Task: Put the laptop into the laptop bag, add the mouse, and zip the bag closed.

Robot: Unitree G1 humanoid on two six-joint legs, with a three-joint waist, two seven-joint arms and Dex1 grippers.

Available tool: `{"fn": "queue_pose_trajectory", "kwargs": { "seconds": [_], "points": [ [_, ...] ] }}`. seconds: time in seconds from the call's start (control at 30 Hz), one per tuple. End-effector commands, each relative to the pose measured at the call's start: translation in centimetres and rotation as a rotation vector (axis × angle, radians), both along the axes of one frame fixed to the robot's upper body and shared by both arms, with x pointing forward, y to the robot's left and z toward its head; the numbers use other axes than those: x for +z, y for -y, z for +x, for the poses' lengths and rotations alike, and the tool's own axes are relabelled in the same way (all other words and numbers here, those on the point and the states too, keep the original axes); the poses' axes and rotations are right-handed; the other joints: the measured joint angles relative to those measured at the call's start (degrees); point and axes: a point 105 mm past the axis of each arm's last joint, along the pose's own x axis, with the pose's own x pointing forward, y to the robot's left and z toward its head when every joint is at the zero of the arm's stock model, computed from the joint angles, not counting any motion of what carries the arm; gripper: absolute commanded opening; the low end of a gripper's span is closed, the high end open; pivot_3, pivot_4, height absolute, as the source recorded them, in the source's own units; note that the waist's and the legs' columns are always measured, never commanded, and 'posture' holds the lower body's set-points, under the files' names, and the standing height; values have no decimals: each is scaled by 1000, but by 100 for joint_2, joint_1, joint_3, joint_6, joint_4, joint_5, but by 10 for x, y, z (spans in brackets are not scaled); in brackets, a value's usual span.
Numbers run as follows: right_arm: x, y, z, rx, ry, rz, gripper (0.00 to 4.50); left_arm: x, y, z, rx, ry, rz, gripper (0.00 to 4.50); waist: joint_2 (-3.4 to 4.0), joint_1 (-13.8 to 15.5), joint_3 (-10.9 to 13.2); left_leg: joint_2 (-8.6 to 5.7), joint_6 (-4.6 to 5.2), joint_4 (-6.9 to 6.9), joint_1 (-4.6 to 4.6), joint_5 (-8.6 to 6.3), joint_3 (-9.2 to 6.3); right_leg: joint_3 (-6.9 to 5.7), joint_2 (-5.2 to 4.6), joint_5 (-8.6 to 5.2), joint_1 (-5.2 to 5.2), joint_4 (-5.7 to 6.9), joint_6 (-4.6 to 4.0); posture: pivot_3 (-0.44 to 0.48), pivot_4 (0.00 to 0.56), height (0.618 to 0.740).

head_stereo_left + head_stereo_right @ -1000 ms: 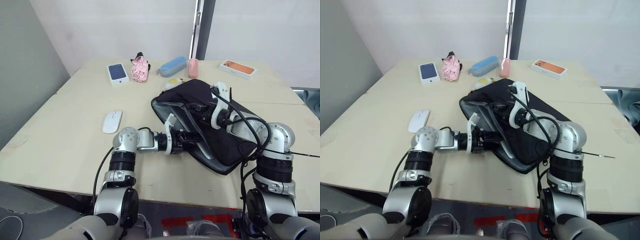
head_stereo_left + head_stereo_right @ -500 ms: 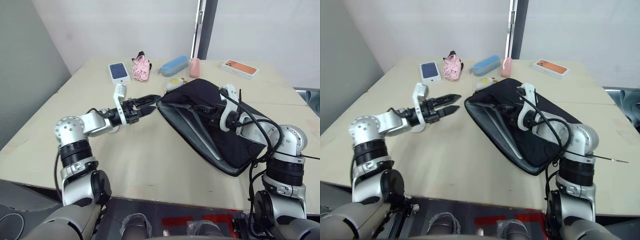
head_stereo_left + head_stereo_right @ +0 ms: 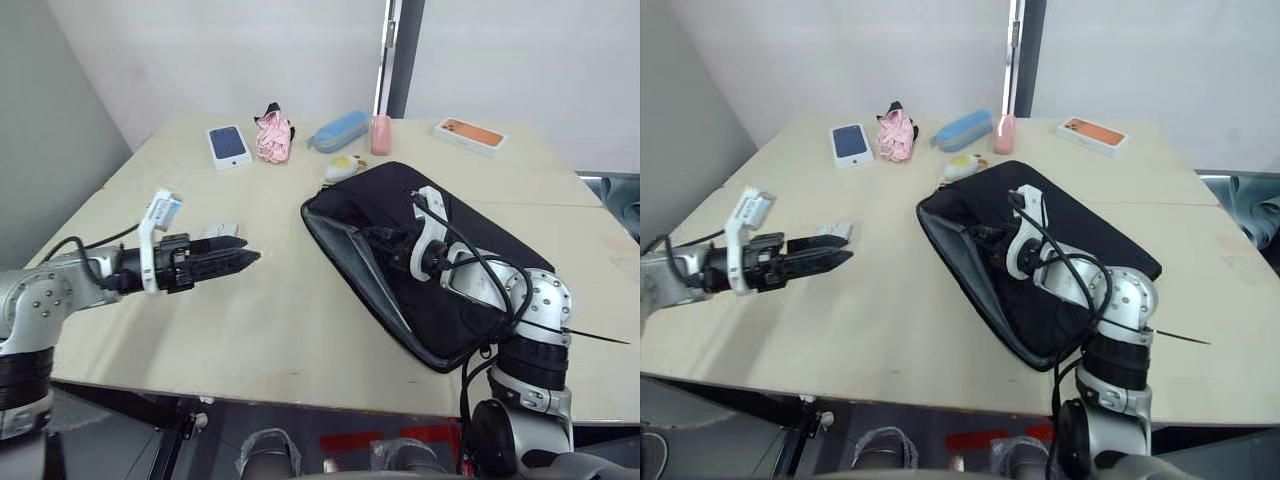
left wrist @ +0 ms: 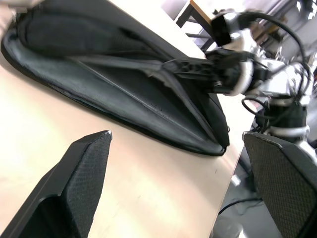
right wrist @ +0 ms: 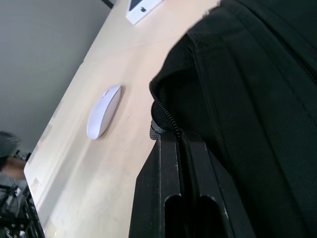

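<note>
The black laptop bag lay flat on the bench, its grey-lined mouth gaping leftward. The right pincer was clamped on its zipper edge. The white mouse sat left of it, by the wide-spread left pincer.

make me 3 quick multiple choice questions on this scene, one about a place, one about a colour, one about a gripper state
1. Where does the mouse lie?
A. on the bare table
B. inside the laptop bag
C. on a phone box

2. What colour is the laptop bag?
A. blue
B. black
C. pink

3. How does the right gripper stand?
A. wide open above the bag
B. shut on the bag's edge
C. shut on the mouse

Answers: 1 A, it rests on the table apart from the bag; 2 B, black fabric; 3 B, fingers pinched on the rim.
</note>
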Motion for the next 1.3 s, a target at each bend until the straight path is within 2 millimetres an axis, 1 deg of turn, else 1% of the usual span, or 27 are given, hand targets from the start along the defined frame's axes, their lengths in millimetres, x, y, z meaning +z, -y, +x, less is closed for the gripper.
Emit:
{"fn": "queue_pose_trajectory", "kwargs": {
  "seconds": [0.03, 0.07, 0.17, 0.23, 0.3, 0.33, 0.37, 0.43, 0.53, 0.63, 0.7, 0.73, 0.8, 0.87, 0.97, 1.0, 1.03, 1.07, 1.1, 1.13, 1.2, 1.3],
  "points": [
    [11, -5, 10, -46, 4, 54, 0, 25, -8, -10, -54, 158, -12, 4425, 0, -12, 0, 1, -4, 0, 1, 3, 1, 2, 1, -12, 0, 4, -24, 0, 150, 740],
    [13, -6, 12, -49, 1, 68, 0, 25, -9, -12, -54, 187, 4, 4425, 0, -17, 0, 1, -6, 0, 4, 5, 3, 5, 1, -15, -1, 6, -28, 0, 150, 740],
    [23, -6, 20, -80, -28, 154, 0, 19, -16, -31, -104, 221, 44, 4425, 0, -74, 0, 2, -6, 0, 5, 5, 5, 8, 3, -7, -1, 8, -13, 0, 150, 740],
    [25, -5, 22, -88, -40, 166, 0, 16, -19, -35, -104, 225, 52, 4425, -1, -69, -1, 5, -6, -3, 2, 5, 5, 4, 6, -6, -4, 7, -12, 0, 150, 740],
    [21, -3, 23, -99, -62, 147, 0, 15, -26, -34, -65, 225, 39, 4425, -2, -23, -1, 13, -9, -3, 2, 5, -1, -3, 13, -4, -3, 9, -7, 0, 150, 740],
    [17, 0, 24, -112, -79, 137, 478, 16, -31, -32, -37, 228, 29, 4448, -1, -4, -1, 16, -11, -3, 3, 6, -2, -4, 17, 4, -3, 11, 6, 0, 150, 740],
    [14, 2, 25, -124, -92, 137, 644, 17, -34, -30, -14, 232, 23, 4448, -2, 0, -1, 20, -14, -2, 4, 6, -3, -4, 21, 8, -4, 12, 12, 0, 150, 740],
    [11, 6, 26, -130, -100, 138, 1335, 17, -38, -28, 15, 233, 20, 4448, -2, 2, -1, 21, -18, -1, 8, 6, -3, -2, 22, 8, -3, 20, 12, 0, 150, 740],
    [16, 14, 25, -115, -71, 131, 2324, 14, -41, -28, 41, 235, 30, 4448, -2, 0, -1, 21, -18, 6, 6, 7, -2, 1, 21, 10, -3, 24, 15, 0, 150, 740],
    [34, 23, 20, -53, 19, 125, 3369, 12, -44, -30, 62, 233, 33, 4448, -3, -2, -2, 23, -18, 6, 6, 7, -1, 2, 25, 11, -3, 25, 16, 0, 150, 740],
    [52, 29, 9, 31, 115, 121, 4073, 9, -47, -31, 81, 229, 47, 4448, -3, -1, -2, 26, -18, 6, 6, 7, -1, 2, 29, 11, -4, 25, 16, 0, 150, 740],
    [62, 35, 1, 73, 173, 98, 4411, 8, -50, -31, 96, 224, 55, 4448, -3, 2, -2, 27, -18, 6, 6, 7, -1, 2, 30, 11, -3, 25, 16, 0, 150, 740],
    [73, 47, -13, 137, 255, 55, 4463, 6, -56, -32, 128, 207, 63, 4448, -4, 12, -2, 27, -18, 5, 5, 7, -1, 2, 30, 11, -4, 23, 16, 0, 150, 740],
    [81, 65, -27, 175, 335, -30, 4463, 0, -66, -31, 185, 169, 95, 4448, -10, 46, -6, 28, -18, 4, 7, 6, -2, 1, 30, 11, 0, 22, 16, 0, 150, 740],
    [90, 91, -53, 247, 479, -162, 4463, -17, -82, -31, 260, 116, 204, 4448, -11, 80, -7, 30, -17, 4, 11, 5, -3, 1, 31, 11, 6, 15, 16, 0, 150, 740],
    [87, 99, -62, 281, 515, -226, 4463, -21, -85, -34, 259, 114, 231, 4448, -12, 82, -7, 30, -15, 4, 10, 5, -3, 1, 30, 11, 6, 13, 16, 0, 150, 740],
    [75, 115, -69, 301, 507, -322, 4463, -25, -94, -36, 281, 119, 276, 4448, -13, 89, -8, 30, -11, 3, 10, 2, 0, 3, 29, 10, 10, 10, 15, 0, 150, 740],
    [66, 125, -74, 331, 495, -395, 4463, -28, -100, -38, 296, 123, 305, 4448, -16, 106, -9, 31, 18, 3, 10, -14, 0, 2, 29, 3, 9, 5, 4, 0, 150, 740],
    [55, 144, -74, 326, 469, -484, 4463, -30, -112, -38, 329, 120, 330, 4448, -19, 104, -10, 33, 28, 2, 8, -20, 1, 1, 29, -14, 13, -8, -22, 0, 150, 740],
    [47, 159, -75, 325, 443, -547, 4463, -27, -122, -36, 374, 144, 342, 4448, -22, 97, -13, 33, 32, 1, 10, -22, 3, 2, 29, -22, 22, -15, -36, 0, 150, 740],
    [41, 178, -78, 329, 427, -613, 4463, -22, -135, -33, 429, 192, 353, 4448, -29, 53, -17, 33, 41, 10, 11, -20, 6, 4, 28, -23, 23, -16, -43, 0, 150, 740],
    [45, 192, -80, 320, 452, -641, 4488, -14, -140, -34, 445, 234, 330, 4474, -32, -18, -19, 35, 56, 42, 14, -19, 13, 15, 27, -14, 24, 1, -54, 0, 150, 740]
  ]
}}
